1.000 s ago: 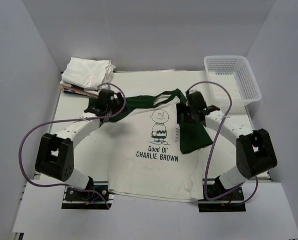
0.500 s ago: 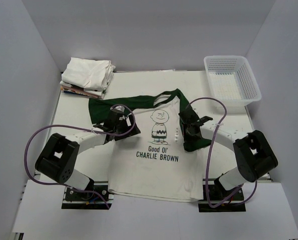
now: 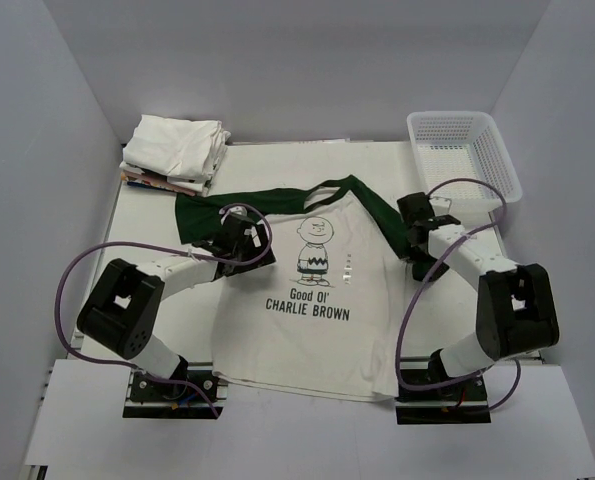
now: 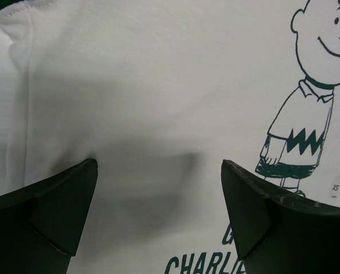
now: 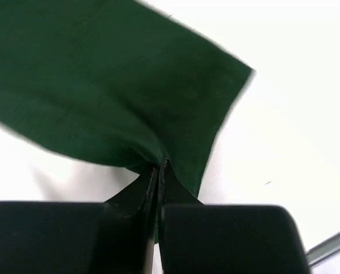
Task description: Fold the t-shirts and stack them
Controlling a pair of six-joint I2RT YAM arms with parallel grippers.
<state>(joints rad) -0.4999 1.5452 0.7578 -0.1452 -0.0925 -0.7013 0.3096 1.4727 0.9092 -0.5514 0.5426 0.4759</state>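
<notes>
We judge step: spreading sleeve outward. Charlie Brown t-shirt [image 3: 307,300] lies flat, print up, mid worktop [image 3: 147,230]; folded t-shirts [image 3: 177,145] at far left corner. Right fingers [image 5: 132,193] closed, pinching green sleeve [image 5: 101,85]. Left fingers [image 4: 55,200] spread wide above chest, gripping nothing. Next move calls for letting go of sleeve, laid out to right of shirt.

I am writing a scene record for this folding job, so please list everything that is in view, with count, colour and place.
cartoon-print cloth t-shirt: one, white with dark green sleeves and collar, spread in the table's middle
pile of folded whitish t-shirts: one pile, number of shirts unclear, far left corner
plastic mesh basket: one, white, far right corner
table: one, white, under everything
cables: two, purple, one looping from each arm
left gripper: one, black, open, over the shirt's white front
right gripper: one, black, shut on the shirt's green sleeve on the right
</notes>
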